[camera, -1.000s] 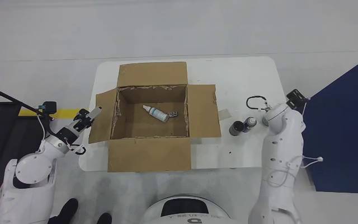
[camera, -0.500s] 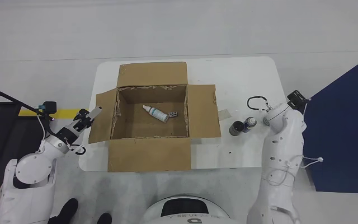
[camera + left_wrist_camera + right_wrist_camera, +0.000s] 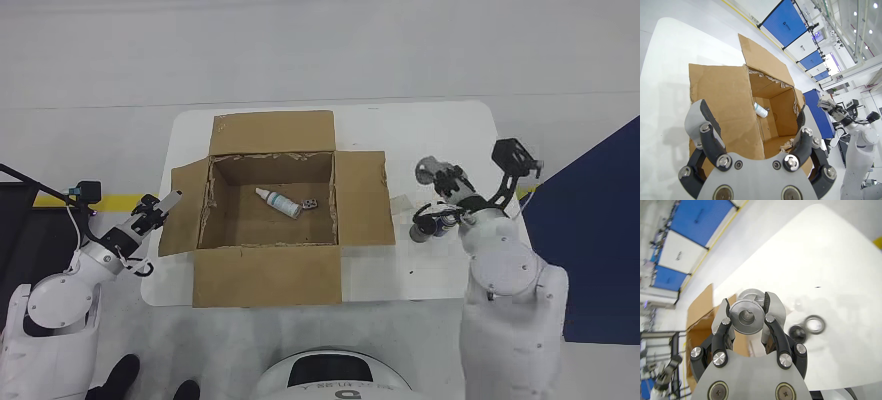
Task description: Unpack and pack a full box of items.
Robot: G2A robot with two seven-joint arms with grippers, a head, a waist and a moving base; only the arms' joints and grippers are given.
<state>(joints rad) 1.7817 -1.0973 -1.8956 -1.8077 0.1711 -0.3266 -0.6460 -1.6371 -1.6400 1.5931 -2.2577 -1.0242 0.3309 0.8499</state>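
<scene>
An open cardboard box [image 3: 270,262] stands mid-table, all flaps folded out. Inside lie a white bottle [image 3: 279,203] and a small dark part [image 3: 311,205]; the bottle [image 3: 761,111] also shows in the left wrist view. My right gripper [image 3: 746,299] is shut on a metal flanged spool [image 3: 746,317], held above the table just right of the box's right flap [image 3: 361,197]; from above the spool [image 3: 428,168] sits at the gripper [image 3: 438,176]. My left gripper [image 3: 752,108] stands open beside the left flap [image 3: 723,106], holding nothing, off the table's left edge [image 3: 160,207].
A black cylinder [image 3: 421,230] stands on the white table [image 3: 440,130] under the right arm, with a light-topped can [image 3: 814,325] beside the cylinder [image 3: 797,332]. A scrap of tape [image 3: 400,203] lies near the right flap. Torn cardboard edges line the box mouth [image 3: 772,79].
The right arm has swung from the table's right edge toward the box, with the metal spool raised in its gripper. The left arm and the box have not moved.
</scene>
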